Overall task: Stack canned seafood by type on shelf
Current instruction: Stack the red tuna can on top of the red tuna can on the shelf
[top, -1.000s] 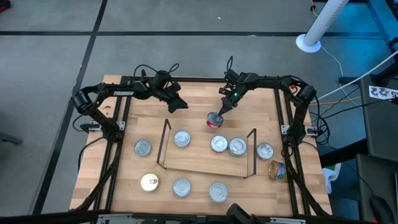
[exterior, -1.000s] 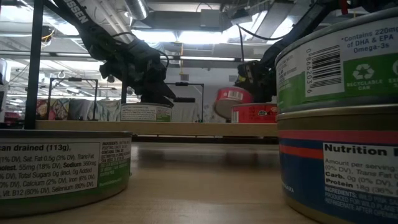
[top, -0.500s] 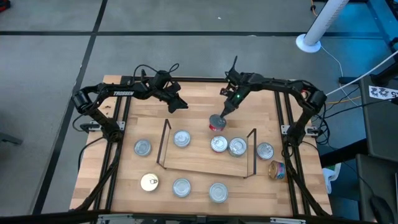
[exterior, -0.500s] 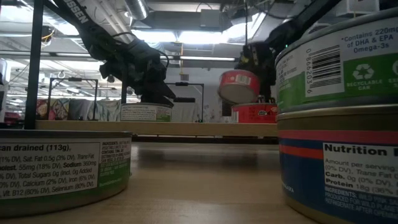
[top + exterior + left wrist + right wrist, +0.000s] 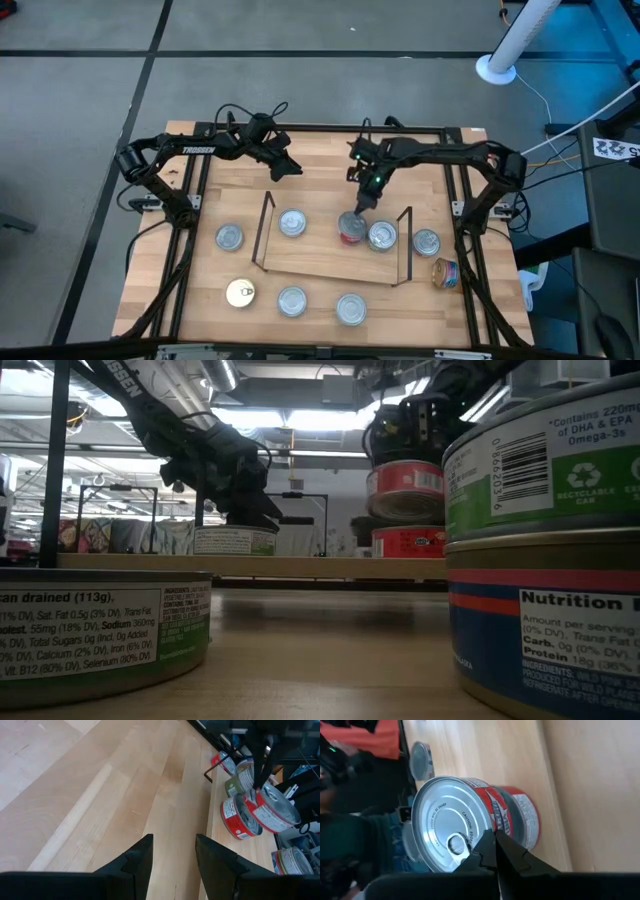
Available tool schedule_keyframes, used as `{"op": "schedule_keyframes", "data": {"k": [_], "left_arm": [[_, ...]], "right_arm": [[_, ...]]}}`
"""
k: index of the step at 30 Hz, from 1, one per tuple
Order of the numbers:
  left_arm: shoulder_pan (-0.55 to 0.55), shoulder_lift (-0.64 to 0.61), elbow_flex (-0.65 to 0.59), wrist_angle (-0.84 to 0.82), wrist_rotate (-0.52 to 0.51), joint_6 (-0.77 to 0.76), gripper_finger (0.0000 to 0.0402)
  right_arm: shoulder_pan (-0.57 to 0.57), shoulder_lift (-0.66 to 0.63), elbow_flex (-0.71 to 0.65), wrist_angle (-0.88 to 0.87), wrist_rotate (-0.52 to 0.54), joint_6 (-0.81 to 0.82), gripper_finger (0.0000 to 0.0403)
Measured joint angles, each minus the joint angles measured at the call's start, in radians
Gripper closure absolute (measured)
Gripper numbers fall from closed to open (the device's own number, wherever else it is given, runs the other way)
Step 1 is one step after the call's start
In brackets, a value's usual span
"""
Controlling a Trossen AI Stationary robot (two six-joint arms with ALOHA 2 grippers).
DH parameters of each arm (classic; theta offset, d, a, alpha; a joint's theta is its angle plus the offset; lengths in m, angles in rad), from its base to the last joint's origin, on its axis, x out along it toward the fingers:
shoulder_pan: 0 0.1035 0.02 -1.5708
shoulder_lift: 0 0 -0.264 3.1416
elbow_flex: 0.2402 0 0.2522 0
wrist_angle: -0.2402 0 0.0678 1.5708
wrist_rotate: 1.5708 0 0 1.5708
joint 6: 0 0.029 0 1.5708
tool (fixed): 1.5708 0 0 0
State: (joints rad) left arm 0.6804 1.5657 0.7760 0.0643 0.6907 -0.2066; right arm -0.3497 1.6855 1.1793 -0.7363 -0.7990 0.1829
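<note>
High view: right claw (image 5: 356, 212) pinches a red tin (image 5: 351, 226) above another, green tin (image 5: 382, 236) alongside.

A robotics lab or workshop: the wooden counter (image 5: 240, 180) sits inside a black metal frame (image 5: 455, 180) carrying two dark arms, standing on a smooth grey floor with loose cables (image 5: 545, 110) trailing across it. Across the counter, an open industrial ceiling with strip lights (image 5: 300, 420) and exposed ducting shows, above cluttered racks (image 5: 120, 525).
</note>
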Motion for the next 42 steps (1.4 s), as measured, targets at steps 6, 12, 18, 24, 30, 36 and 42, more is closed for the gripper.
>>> {"op": "schedule_keyframes", "data": {"k": [6, 12, 18, 24, 30, 36, 42], "left_arm": [[0.0, 0.0, 0.0, 0.0, 0.0, 0.0, 0.0259], [0.0, 0.0, 0.0, 0.0, 0.0, 0.0, 0.0259], [0.0, 0.0, 0.0, 0.0, 0.0, 0.003, 0.0259], [0.0, 0.0, 0.0, 0.0, 0.0, 0.004, 0.0259], [0.0, 0.0, 0.0, 0.0, 0.0, 0.004, 0.0259], [0.0, 0.0, 0.0, 0.0, 0.0, 0.005, 0.0259], [0.0, 0.0, 0.0, 0.0, 0.0, 0.005, 0.0259]], "right_arm": [[0.039, 0.0, 0.0, 0.0, 0.092, 0.002, 0.0403], [0.036, -0.002, 0.001, -0.025, 0.149, 0.003, 0.0403], [0.036, -0.003, 0.002, -0.046, 0.163, -0.007, 0.0403], [0.036, -0.003, 0.002, -0.041, 0.17, -0.007, 0.0403], [0.036, -0.001, 0.001, -0.039, 0.153, -0.003, 0.0402], [0.036, 0.0, 0.001, -0.034, 0.153, -0.002, 0.0364], [0.036, 0.001, -0.001, -0.024, 0.161, -0.002, 0.0297]]}}
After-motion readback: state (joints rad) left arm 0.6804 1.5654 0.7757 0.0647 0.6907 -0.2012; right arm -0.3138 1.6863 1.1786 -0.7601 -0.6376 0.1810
